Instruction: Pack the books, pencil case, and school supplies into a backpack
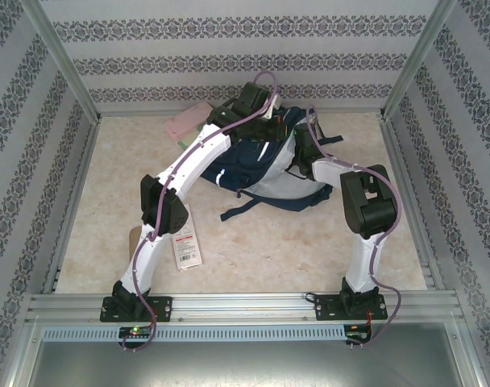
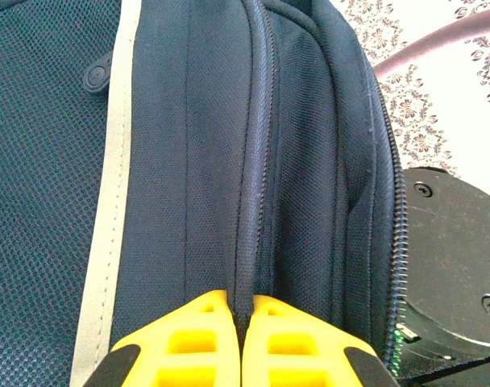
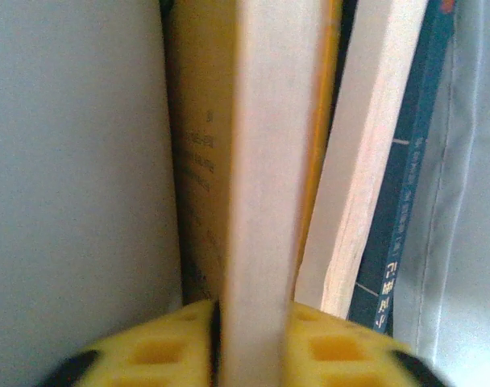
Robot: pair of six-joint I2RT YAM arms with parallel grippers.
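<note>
Your left gripper [image 2: 242, 326] is pressed together on a raised fold of the backpack [image 1: 261, 157]. In the left wrist view the two yellow fingers [image 2: 198, 343] meet at the bottom centre of the frame with the navy seam pinched between them. A pale stripe [image 2: 116, 201] runs up the left of that frame and a zipper [image 2: 398, 242] runs down the right.

Your right gripper [image 3: 253, 339] is inside the bag, clamped on the yellow book [image 3: 261, 161]. The book's page edge stands upright between the yellow fingers at the bottom of the right wrist view, with a thin dark line along its left side. A book with its pale page edge showing leans just to its right, tilted and touching it near the bottom. Grey lining [image 3: 76, 201] takes up the left of that frame.

From above, the backpack lies at the upper centre of the table [image 1: 269, 250], with both arms reaching to it. The pink case [image 1: 183, 122] sits at the upper left, just beside the bag and partly under your left arm. The packet [image 1: 186, 243] lies at the lower left, well apart from the bag. The tan piece [image 1: 134, 236] is near it, half hidden by your left arm.
</note>
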